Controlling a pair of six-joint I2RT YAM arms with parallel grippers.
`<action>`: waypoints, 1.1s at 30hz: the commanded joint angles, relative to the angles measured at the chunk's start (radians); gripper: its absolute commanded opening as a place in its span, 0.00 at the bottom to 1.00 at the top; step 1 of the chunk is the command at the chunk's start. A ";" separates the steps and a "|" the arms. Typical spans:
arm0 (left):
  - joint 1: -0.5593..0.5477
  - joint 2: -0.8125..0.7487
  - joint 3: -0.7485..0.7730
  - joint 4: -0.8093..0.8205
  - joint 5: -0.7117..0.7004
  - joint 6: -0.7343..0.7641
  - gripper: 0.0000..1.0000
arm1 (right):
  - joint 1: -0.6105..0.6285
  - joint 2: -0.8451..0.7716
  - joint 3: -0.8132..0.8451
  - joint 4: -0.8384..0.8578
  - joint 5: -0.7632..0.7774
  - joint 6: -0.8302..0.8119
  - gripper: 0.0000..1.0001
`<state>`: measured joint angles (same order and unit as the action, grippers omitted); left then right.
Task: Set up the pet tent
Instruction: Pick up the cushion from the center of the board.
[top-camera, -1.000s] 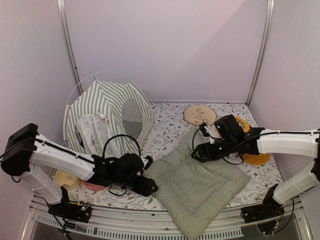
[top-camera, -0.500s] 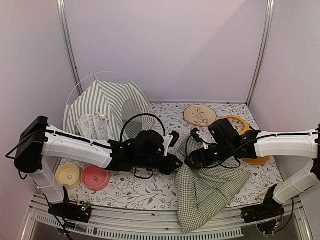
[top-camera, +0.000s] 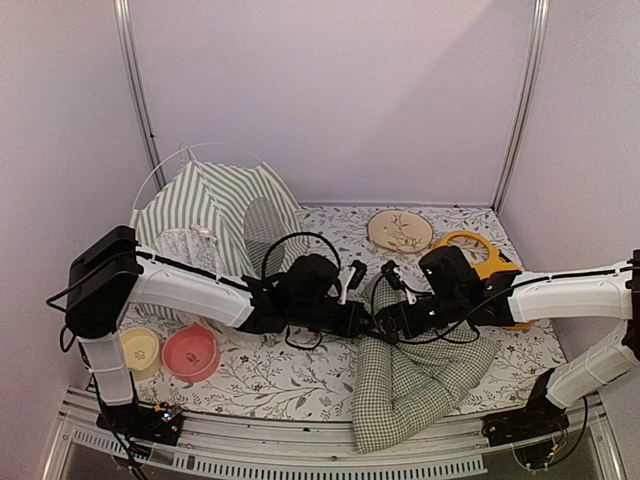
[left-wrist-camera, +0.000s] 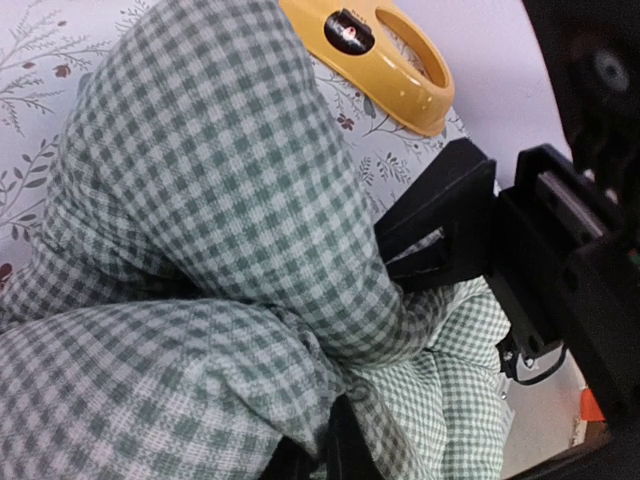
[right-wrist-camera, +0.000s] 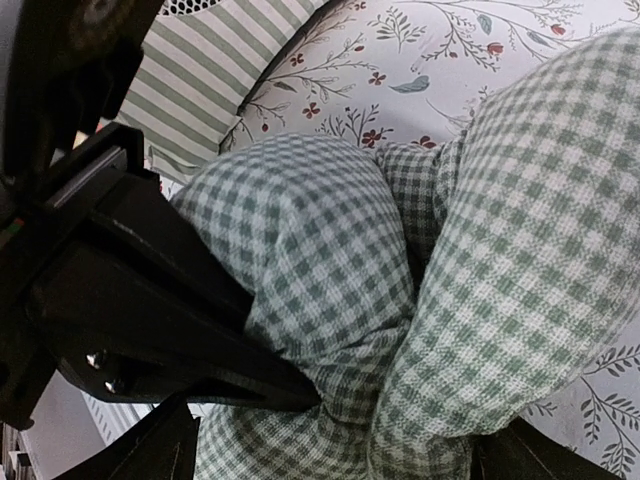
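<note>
The left end effector is closed on a bunched fold of the gingham cushion; in the right wrist view the checked cloth is seen pinched between its black fingers. The right end effector is set nose to nose with it, just to its right, and is open. Its fingers are spread wide with a hump of the same cushion lying between them, and whether the pads are touching the cloth cannot be told. From both end effectors the cushion is heaped, crumpled and folded, toward the near edge of the floral worktop. The pet tent is stood upright well to the left of and beyond the left end effector, at the far left corner and apart from both end effectors. Its round mesh window is turned toward them, its lace curtain is hung on the front face, and a thin white pole is arched over its top. A pink bowl and a yellow bowl are placed side by side, left of and nearer than the left end effector, under the left arm. A round beige disc is laid beyond the right end effector. A yellow ring-shaped item is placed beyond and to the right of it, partly covered by the right arm.
</note>
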<state>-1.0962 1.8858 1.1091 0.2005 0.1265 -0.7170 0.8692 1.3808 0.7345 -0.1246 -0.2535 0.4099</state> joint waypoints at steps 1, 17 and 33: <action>0.061 0.039 0.035 0.148 0.060 -0.060 0.00 | 0.028 0.015 -0.030 0.013 -0.054 -0.008 0.91; 0.087 0.029 0.059 0.208 0.136 -0.086 0.08 | 0.062 0.134 -0.001 -0.045 0.233 0.058 0.42; 0.086 -0.621 -0.309 -0.160 -0.279 0.046 0.99 | -0.081 -0.021 0.027 -0.077 0.309 0.081 0.00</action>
<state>-1.0138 1.4593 0.9398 0.1707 0.0223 -0.6765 0.8375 1.4067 0.7441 -0.1772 0.0250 0.4953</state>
